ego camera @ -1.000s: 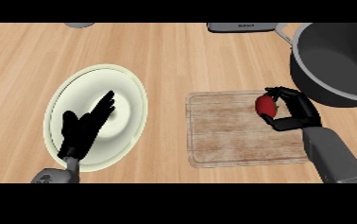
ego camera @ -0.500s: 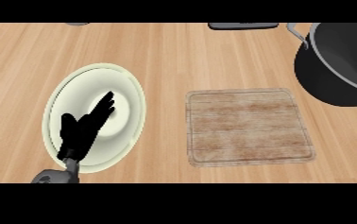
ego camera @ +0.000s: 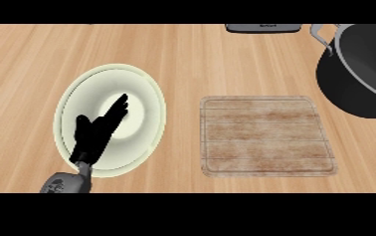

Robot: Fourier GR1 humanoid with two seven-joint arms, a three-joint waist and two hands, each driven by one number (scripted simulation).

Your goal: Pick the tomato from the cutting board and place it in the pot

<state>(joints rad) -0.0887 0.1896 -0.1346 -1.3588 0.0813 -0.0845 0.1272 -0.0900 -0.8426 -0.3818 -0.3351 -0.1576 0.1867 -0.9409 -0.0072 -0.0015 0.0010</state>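
Observation:
The wooden cutting board (ego camera: 266, 135) lies at the centre right with nothing on it. The dark pot (ego camera: 351, 70) stands at the right edge, cut off by the view, a metal handle showing at its upper left. No tomato shows anywhere in the head view. My left hand (ego camera: 94, 134) rests open, fingers straight and pointing up and right, over the pale plate (ego camera: 147, 95) at the left. My right hand and forearm are out of view.
A dark flat object (ego camera: 264, 28) lies at the top edge, partly cut off. Light wood counter (ego camera: 183, 60) spreads between the plate, the board and the pot.
One second ago my right hand held the tomato over the board's right side. Since then the hand and tomato have left the view. The view has shifted slightly left.

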